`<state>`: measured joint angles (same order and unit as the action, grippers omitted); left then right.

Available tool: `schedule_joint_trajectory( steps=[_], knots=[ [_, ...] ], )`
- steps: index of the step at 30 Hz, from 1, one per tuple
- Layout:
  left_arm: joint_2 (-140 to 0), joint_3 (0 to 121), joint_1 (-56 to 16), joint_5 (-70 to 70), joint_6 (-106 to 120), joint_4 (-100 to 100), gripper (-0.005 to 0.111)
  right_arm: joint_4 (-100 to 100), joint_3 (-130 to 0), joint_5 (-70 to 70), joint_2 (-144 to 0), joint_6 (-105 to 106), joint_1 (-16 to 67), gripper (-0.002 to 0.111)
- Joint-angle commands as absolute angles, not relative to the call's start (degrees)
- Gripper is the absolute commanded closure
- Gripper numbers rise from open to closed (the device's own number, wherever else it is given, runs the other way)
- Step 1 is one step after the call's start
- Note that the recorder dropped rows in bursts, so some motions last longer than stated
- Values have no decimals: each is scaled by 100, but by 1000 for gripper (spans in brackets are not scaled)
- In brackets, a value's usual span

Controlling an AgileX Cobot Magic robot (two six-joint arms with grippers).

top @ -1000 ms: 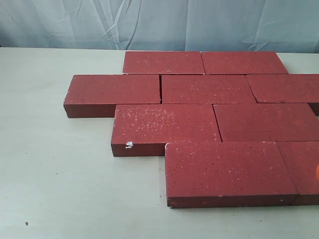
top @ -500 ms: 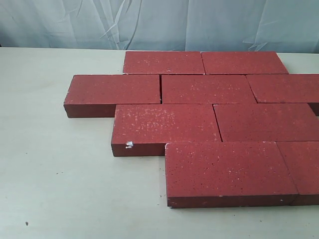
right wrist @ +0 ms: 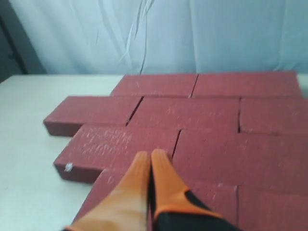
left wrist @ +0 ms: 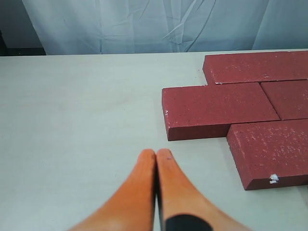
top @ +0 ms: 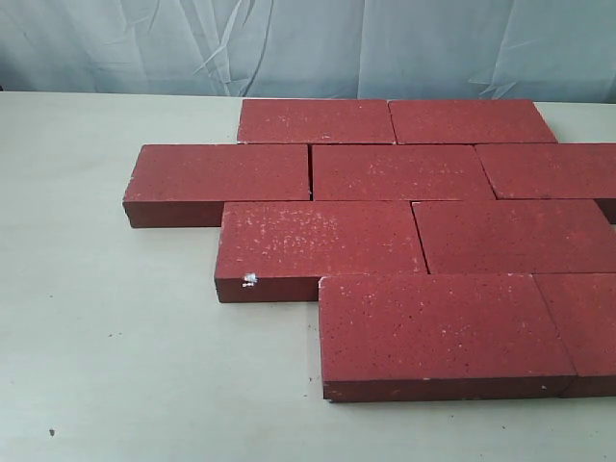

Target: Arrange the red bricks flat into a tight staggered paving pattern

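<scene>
Counted nine red bricks (top: 399, 173) in the exterior view, all laid flat on the pale bench (top: 96, 346) in four staggered rows: two at the back, three in the second row, two in the third, two at the front. Noted each row shifted sideways against the next by part of a brick's length, long sides touching, end seams thin and dark. Lost the right ends of the second and front rows past the frame edge. Placed the whole pattern toward the right and back of the bench, with bare bench to its left and front. Spotted a small white chip (top: 249, 280) at the near left corner of the third row's left brick, also visible from the left wrist. Marked whitish flecks across the rough tops, thickest on that same brick. Logged a wrinkled pale-blue cloth (top: 289, 43) hanging behind the bench. Found the left fingers (left wrist: 136, 190), orange, clenched tip to tip on nothing, hanging over bare bench, apart from the bricks and off the pattern's left edge. Found the right fingers (right wrist: 129, 192), orange too, likewise pressed together and empty, poised over the front row and pointing across the pattern toward the cloth. Judged them well clear of the brick below.
</scene>
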<state>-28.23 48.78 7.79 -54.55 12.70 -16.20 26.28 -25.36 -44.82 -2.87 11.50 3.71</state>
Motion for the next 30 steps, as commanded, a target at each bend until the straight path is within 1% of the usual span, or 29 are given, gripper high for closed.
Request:
schedule_joint_trajectory(
  steps=[1, 7, 11, 14, 19, 30],
  knots=[
    [-2790, 4857, 782, -5391, 1254, -1580, 107, 1695, -2516, -3766, -84, 1138, 331, 109],
    [-2790, 4857, 782, -5391, 1254, -1580, 107, 321, -2516, -3726, 0, 1138, 331, 109],
    [-2790, 4857, 782, -5391, 1254, -1580, 107, -32, -2470, -3682, 0, 1138, 331, 109],
    [-2790, 4857, 782, -5391, 1254, -1580, 107, -59, -2401, -3626, 0, 986, 331, 109],
    [-2790, 4857, 782, -5403, 1254, -1580, 107, -113, -2221, -3487, 0, 132, 331, 109],
    [-2790, 4857, 782, -5402, 1254, -1580, 107, -91, -1975, -3229, 0, 107, 331, 109]
  ],
)
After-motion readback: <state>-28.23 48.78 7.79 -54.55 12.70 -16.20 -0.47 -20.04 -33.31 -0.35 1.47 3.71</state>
